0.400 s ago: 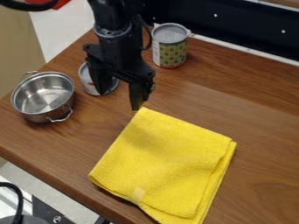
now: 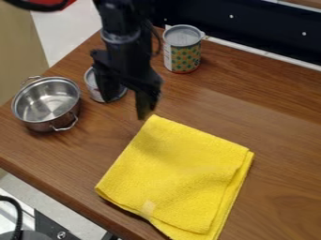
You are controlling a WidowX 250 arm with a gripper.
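The black two-finger gripper (image 2: 126, 107) has just shifted slightly toward the view's left, its jaws parted and, through the blur, apparently empty. The folded yellow terry cloth (image 2: 179, 171) lies unmoved on the brown wooden desk (image 2: 282, 140), so nothing has been picked up.

single black arm (image 2: 118, 21) enters at top edge, left of centre; base out of view. wrist section hangs down, grey band around it. black gripper (image 2: 127, 108) at its lower end, pointing downward; two fingers (image 2: 145, 104) spread, clear gap between, nothing held. finger nearer view's right ends lower in frame
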